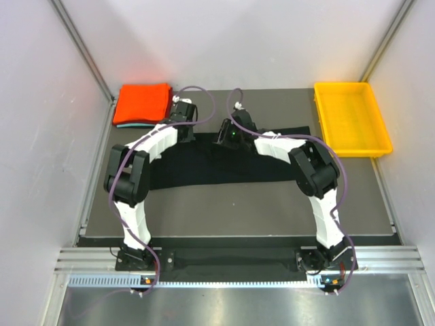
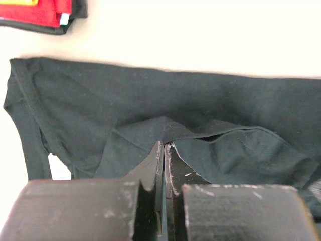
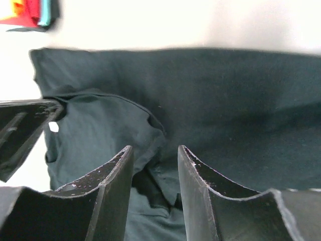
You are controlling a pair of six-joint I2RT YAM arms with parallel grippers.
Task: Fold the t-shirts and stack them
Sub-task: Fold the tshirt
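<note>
The black t-shirt (image 1: 224, 166) lies as a long folded band across the dark mat. My left gripper (image 1: 183, 128) is at its far left edge, shut on a raised pinch of the black cloth (image 2: 165, 131). My right gripper (image 1: 228, 136) is over the shirt's far edge near the middle, open, its fingers (image 3: 113, 173) astride a rumpled fold of the shirt (image 3: 150, 125), with nothing gripped. The folded orange-red shirt (image 1: 141, 102) lies on the teal one (image 1: 132, 125) at the far left corner; the stack also shows in the left wrist view (image 2: 45, 12).
A yellow plastic tray (image 1: 351, 119) stands at the far right of the mat. White walls enclose the left, back and right sides. The left gripper's finger (image 3: 22, 128) shows at the left edge of the right wrist view, close to the right gripper.
</note>
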